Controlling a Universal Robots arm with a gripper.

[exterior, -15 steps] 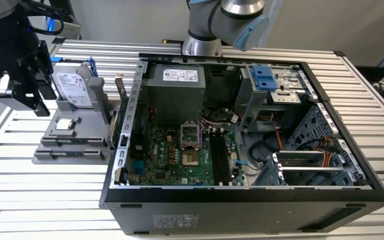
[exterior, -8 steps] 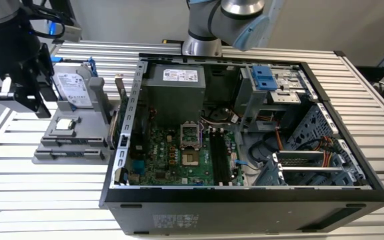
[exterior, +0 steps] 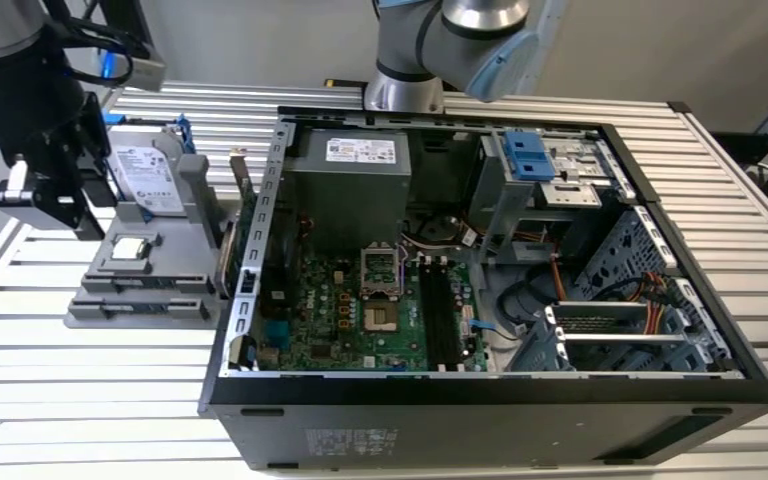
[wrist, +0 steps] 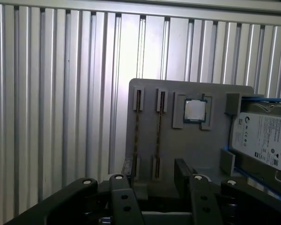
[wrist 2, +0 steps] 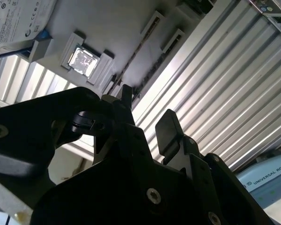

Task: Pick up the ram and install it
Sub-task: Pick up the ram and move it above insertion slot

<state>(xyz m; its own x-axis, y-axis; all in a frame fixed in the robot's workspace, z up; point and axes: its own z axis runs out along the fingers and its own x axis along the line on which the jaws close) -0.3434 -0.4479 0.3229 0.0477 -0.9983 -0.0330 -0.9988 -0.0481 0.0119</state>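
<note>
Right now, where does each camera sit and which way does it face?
Exterior view: off the arm, looking down on case and holder; arm and hand at the exterior view's left.
First wrist view: on the wrist, facing the holder past the open hand; ram, CPU, drive on it.
Second wrist view: on the wrist, behind the hand, aimed along its fingers at the holder.
Shared: both wrist views show hand, holder, CPU, drive.

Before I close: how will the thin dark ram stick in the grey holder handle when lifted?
Likely stiff: the thin dark ram stick stands straight, edge-up, in the grey slotted holder. Probably light, being so thin. May bind or tip if pulled off-axis, since only end slots hold it; the open gripper gets a narrow edge to pinch.
</note>
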